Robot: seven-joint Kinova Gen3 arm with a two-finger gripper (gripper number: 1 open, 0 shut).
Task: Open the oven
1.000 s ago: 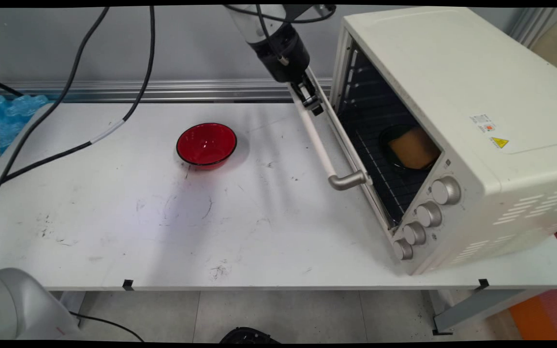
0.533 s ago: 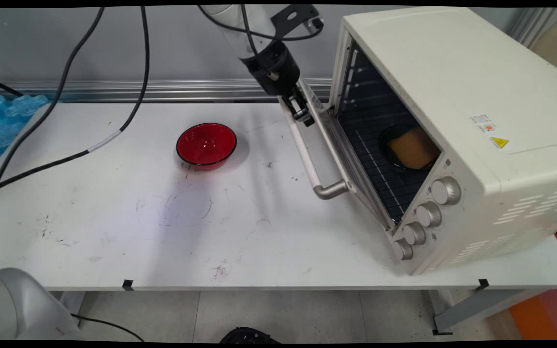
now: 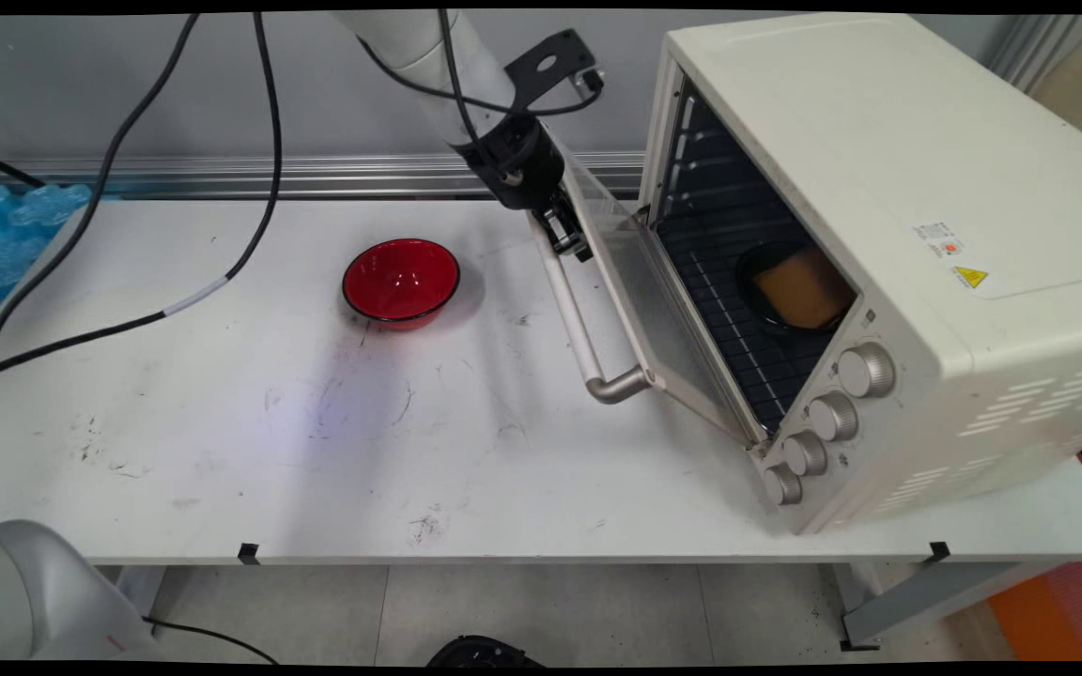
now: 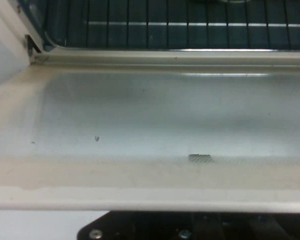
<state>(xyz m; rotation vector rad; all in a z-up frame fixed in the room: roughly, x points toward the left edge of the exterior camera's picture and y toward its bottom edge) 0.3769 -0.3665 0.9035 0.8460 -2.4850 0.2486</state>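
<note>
The gripper (image 3: 567,237) sits at the far end of the pale bar handle (image 3: 580,329) of the oven door (image 3: 640,291). From where I stand I cannot tell whether it is clamped on the bar or only resting against it. The door leans partway out from the oven (image 3: 879,141), tilted between upright and flat, with its lower edge at the oven's front.

Inside, a dark dish (image 3: 799,286) holding something tan rests on the wire rack (image 3: 738,361). The hand view looks across the door's glass (image 4: 150,115) to that rack (image 4: 165,25).

In my judgement, handling this door well means keeping contact on the bar and following the arc around the lower edge. A straight pull could let the bar slip or drag the oven across the worktop (image 3: 222,422). Being so far toward one end of the handle, the hold may also twist the door, so a slow, even motion suits it. The red bowl (image 3: 401,280) stands well apart to the left.
</note>
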